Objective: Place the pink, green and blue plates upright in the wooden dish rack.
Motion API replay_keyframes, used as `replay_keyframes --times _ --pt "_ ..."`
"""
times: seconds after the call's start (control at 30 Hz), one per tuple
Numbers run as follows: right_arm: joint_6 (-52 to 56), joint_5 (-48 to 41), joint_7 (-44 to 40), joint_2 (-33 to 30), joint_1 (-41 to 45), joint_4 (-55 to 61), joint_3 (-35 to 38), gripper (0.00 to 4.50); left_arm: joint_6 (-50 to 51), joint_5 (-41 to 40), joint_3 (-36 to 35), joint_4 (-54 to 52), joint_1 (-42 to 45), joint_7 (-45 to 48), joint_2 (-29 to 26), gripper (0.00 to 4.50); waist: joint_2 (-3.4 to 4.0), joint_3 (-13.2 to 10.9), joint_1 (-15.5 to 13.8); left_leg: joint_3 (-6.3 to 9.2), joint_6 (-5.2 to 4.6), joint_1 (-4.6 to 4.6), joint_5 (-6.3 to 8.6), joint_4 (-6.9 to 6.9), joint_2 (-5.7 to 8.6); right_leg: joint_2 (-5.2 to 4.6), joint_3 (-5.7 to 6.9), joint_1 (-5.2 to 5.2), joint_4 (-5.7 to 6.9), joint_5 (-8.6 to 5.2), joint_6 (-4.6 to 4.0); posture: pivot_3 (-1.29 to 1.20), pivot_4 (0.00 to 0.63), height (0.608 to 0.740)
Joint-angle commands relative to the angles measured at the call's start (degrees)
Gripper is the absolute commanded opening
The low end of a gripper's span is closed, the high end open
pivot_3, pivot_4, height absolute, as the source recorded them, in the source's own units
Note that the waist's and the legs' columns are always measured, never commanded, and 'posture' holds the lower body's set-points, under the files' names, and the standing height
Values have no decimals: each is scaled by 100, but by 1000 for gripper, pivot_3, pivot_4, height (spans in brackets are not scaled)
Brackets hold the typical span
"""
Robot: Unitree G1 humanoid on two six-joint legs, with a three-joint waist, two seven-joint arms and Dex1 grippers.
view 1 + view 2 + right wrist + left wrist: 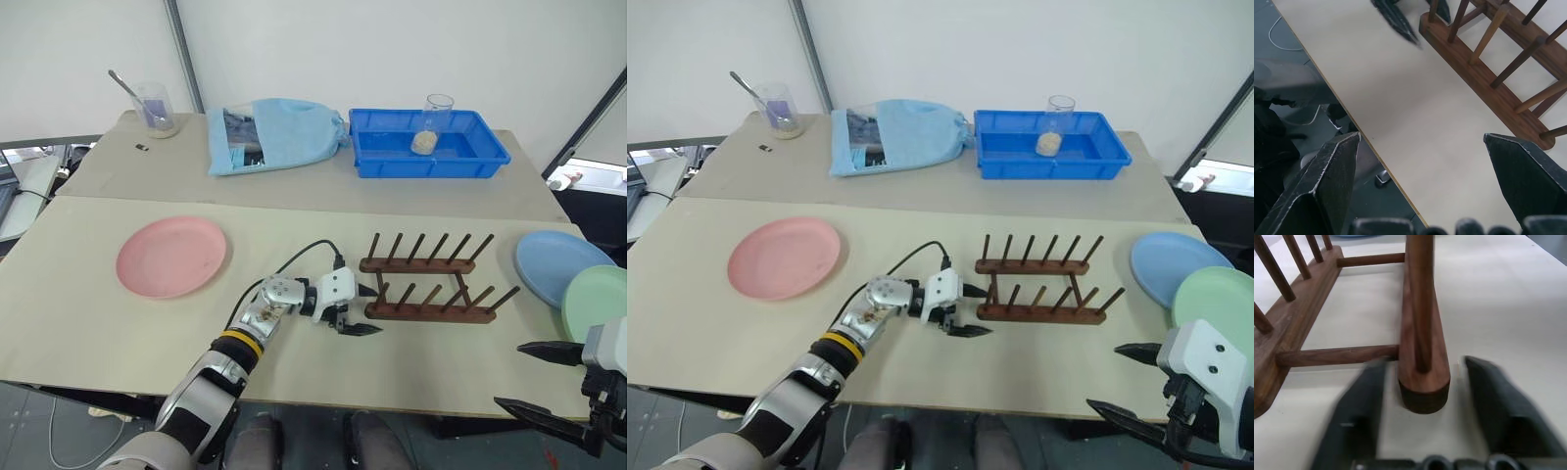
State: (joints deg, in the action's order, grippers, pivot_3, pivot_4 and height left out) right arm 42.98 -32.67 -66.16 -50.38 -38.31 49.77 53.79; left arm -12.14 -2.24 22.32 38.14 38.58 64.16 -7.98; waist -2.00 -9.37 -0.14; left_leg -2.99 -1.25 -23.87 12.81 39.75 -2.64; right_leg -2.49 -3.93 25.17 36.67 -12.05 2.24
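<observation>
Lying flat: 3 plates | rack (427, 289): 1 | left pincer (361, 310) released | right pincer (539, 382) released

Two beige tables (88, 323) (abutting) before white walls (392, 49)

Grey left arm (201, 401), yellow-and-black wrist ring, silver joint, black cable, white housing, black left claw (359, 310)

The pale mint green round plate (598, 299) is cut off by the picture's edge; the left gripper's black fingers (1359, 406) look blurred.
</observation>
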Motion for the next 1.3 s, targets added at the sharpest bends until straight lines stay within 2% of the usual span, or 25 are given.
replay_keyframes --times 0.03,0.2,0.3,0.33,0.47,0.57,0.73,1.1,1.3 --pt "-113 265 217 -160 83 -85 -288 4500 60 -80 -175 -542 -153 201 -377 4465 0 0 54 -1 0 1 0 0 -1 0 0 0 1 0 0 0 150 696" --pt "-293 953 698 -483 428 -504 -1195 4500 1593 -856 -330 -2566 -733 712 -1054 4465 3 1 110 -4 0 2 0 -5 -9 0 0 6 6 -3 -6 0 150 696" --pt "-640 1348 855 -716 863 -983 -1996 4500 2507 -980 -161 -3617 -1127 458 -1146 3735 6 3 83 -7 0 2 0 -2 -8 -7 0 7 5 -3 -6 0 150 696" --pt "-738 1466 938 -767 1073 -1168 -2276 3960 2683 -923 -73 -3846 -1246 296 -1102 3279 6 3 63 -6 0 3 0 -2 -6 -8 0 3 2 -3 -6 0 150 696" --pt "-1097 2040 1291 -899 2076 -1993 -3469 2664 3143 -459 427 -4306 -1618 -366 -891 1422 3 1 67 -5 0 1 0 2 5 -12 -3 0 -2 -4 -2 0 150 696" --pt "-1325 2426 1485 -847 2705 -2586 -4173 1621 3025 55 728 -4097 -1707 -1019 -609 42 2 0 78 -3 -1 1 0 1 6 -8 -5 4 3 -4 -1 0 150 696" --pt "-1684 2890 1805 -560 3552 -3479 -4930 13 2981 547 696 -3317 -1532 -2212 79 0 3 1 73 5 -2 3 -1 2 6 0 -5 0 8 -4 -1 0 150 696" --pt "-2289 3342 1975 -174 4804 -4674 -5452 13 2335 858 303 -1670 -603 -3293 616 0 4 3 93 4 -2 10 -1 6 8 0 -9 -6 11 2 4 0 150 696" --pt "-2496 3483 1945 -83 5267 -5171 -5604 13 2073 820 121 -1105 -282 -3374 731 0 5 4 90 4 -2 8 -1 5 9 0 -9 -5 11 12 21 0 150 696"
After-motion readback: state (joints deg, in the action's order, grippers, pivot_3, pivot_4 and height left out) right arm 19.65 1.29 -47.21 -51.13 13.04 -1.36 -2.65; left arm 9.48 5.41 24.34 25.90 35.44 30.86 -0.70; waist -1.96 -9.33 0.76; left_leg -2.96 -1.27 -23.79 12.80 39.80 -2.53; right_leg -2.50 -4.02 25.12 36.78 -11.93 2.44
